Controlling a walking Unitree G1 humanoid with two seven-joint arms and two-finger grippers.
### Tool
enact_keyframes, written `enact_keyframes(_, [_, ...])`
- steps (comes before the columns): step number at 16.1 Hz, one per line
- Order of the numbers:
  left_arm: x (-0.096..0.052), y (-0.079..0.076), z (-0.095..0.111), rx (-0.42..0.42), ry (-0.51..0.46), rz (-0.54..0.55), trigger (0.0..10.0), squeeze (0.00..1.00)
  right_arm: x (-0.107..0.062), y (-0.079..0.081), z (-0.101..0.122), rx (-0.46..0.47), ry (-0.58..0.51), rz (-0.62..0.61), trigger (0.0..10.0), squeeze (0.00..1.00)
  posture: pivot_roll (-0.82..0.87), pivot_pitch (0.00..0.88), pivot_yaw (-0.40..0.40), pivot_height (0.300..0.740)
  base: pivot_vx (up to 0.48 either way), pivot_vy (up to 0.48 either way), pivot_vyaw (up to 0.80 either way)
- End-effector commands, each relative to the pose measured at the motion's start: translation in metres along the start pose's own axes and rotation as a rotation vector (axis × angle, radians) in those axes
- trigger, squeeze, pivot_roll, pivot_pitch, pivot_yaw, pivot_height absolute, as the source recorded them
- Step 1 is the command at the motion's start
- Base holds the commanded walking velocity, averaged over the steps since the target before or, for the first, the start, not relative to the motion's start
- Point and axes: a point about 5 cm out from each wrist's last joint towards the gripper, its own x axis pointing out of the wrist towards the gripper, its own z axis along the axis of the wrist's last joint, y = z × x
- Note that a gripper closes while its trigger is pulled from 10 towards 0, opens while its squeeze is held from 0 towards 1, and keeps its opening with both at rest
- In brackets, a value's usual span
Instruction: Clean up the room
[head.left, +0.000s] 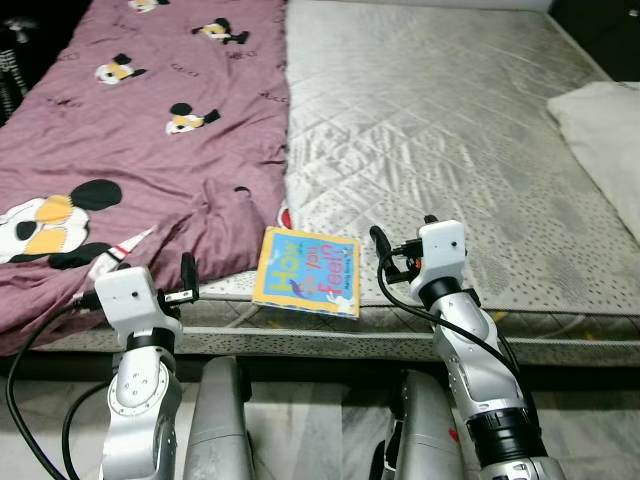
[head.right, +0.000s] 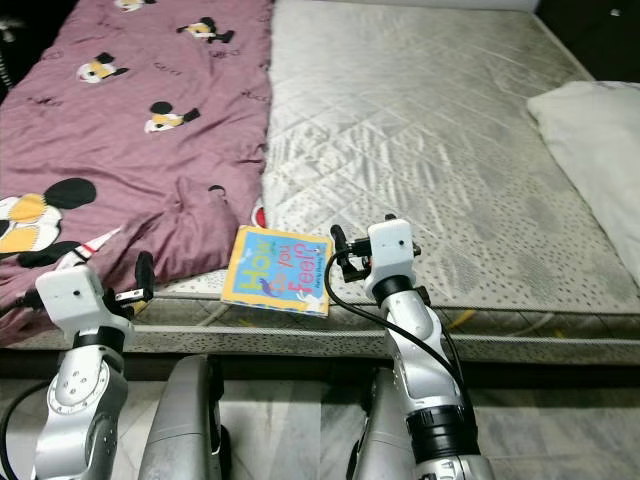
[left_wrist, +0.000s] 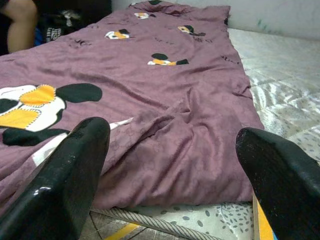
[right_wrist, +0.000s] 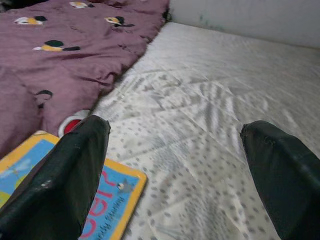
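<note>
The right gripper (right_wrist: 175, 175) is spread wide with nothing between its fingers, held low over the front edge of the mattress (head.left: 450, 130), just to the right of the book. The left gripper (left_wrist: 170, 180) is likewise wide and empty, held off the same front edge on the book's left, facing the blanket.

The book (head.left: 307, 272) is a thin children's picture book, yellow-bordered with a blue cover and large pink and yellow lettering. It lies flat at the mattress's front edge, its near side overhanging slightly, between the two grippers. Its far left corner lies against the hem of the blanket (head.left: 140, 130).

The blanket is mauve with a cartoon mouse print, and it covers the left part of the mattress, rumpled next to the book. A small red and white item (right_wrist: 72, 125) shows at the blanket's hem just beyond the book; it cannot be identified. A white pillow (head.left: 605, 140) lies at the mattress's right edge, well apart from the book. The quilted surface right of the book is bare.
</note>
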Motion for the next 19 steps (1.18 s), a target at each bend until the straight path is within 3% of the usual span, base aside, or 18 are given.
enact_keyframes(1, [0.002,0.004,-0.007,0.003,0.037,0.012,10.0,0.00,-0.003,-0.005,-0.002,0.008,0.008,-0.009,10.0,0.00,-0.06,0.115,-0.035,0.545,0.000,0.000,0.00])
enact_keyframes(4, [0.010,0.003,-0.010,-0.046,0.067,0.017,10.0,0.00,-0.005,-0.009,-0.004,-0.030,0.031,-0.004,10.0,0.00,-0.08,0.126,-0.043,0.511,0.000,0.000,0.00])
enact_keyframes(12, [0.025,0.003,-0.045,-0.116,0.306,0.053,10.0,0.00,-0.024,-0.040,-0.006,-0.108,0.081,-0.045,10.0,0.00,-0.15,0.142,-0.061,0.511,0.000,0.000,0.00])
enact_keyframes(15, [0.040,0.003,-0.041,-0.115,0.296,0.003,10.0,0.00,-0.037,-0.050,-0.007,-0.133,0.098,-0.052,10.0,0.00,-0.17,0.146,-0.062,0.511,0.000,0.000,0.00])
enact_keyframes(19, [0.058,0.001,-0.027,-0.122,0.257,-0.039,10.0,0.00,-0.035,-0.052,-0.003,-0.139,0.085,-0.064,10.0,0.00,-0.19,0.143,-0.053,0.511,0.000,0.000,0.00])
